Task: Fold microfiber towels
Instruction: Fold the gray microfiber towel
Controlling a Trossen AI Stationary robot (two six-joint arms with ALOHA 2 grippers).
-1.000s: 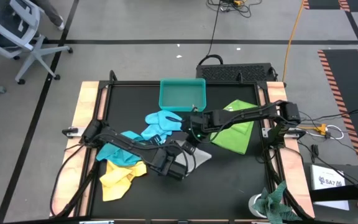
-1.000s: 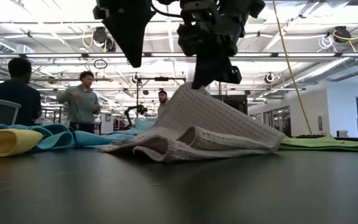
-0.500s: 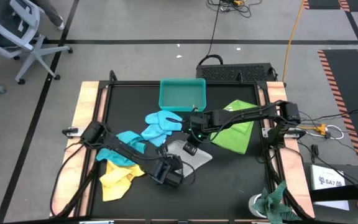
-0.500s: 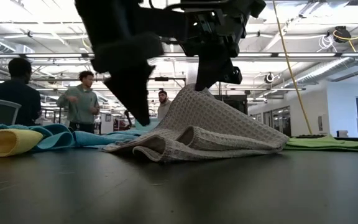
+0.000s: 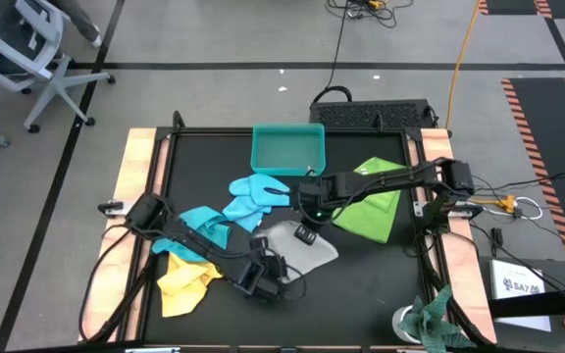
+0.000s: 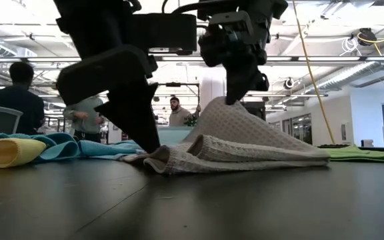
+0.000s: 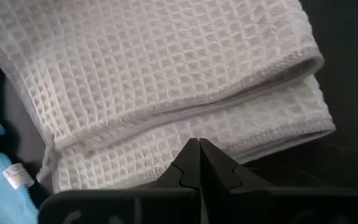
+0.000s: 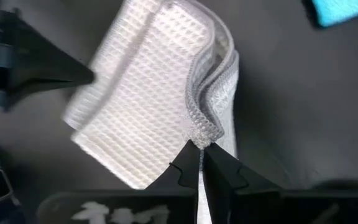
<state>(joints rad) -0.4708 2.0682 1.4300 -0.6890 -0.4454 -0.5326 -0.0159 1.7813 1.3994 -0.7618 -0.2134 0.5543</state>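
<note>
From above, the pale grey towel [image 5: 304, 246] lies folded near the middle of the black table [image 5: 361, 284], with both arms meeting over it. The right gripper [image 5: 306, 233] sits on the towel's far edge, and the right wrist view makes plain what the overhead cannot: its fingers are pinched on a bunched corner of the waffle-weave cloth [image 8: 199, 134], lifting it into a small peak. The low view shows that same peak, the towel [image 6: 245, 143] rising to the right gripper [image 6: 235, 100] and sloping down to the tabletop on either side.

The left gripper [image 5: 255, 281] is at the towel's near left edge. Its own wrist camera shows the two fingers pressed together with nothing between them, the tips [image 7: 199, 149] just at the doubled hem of the towel [image 7: 166, 81]; whether they actually touch the cloth I can't quite say. In the low view the left gripper [image 6: 149, 143] comes down to the table right beside the fold.

The overhead view takes in the rest: a lime green towel [image 5: 371, 206] spread to the right, a light blue towel [image 5: 253, 194] and a turquoise towel [image 5: 196, 230] crumpled to the left, a yellow towel [image 5: 186, 279] nearest the front-left, and a teal tray [image 5: 288, 147] at the back. The low view adds people [image 6: 15, 87] in the room beyond.
</note>
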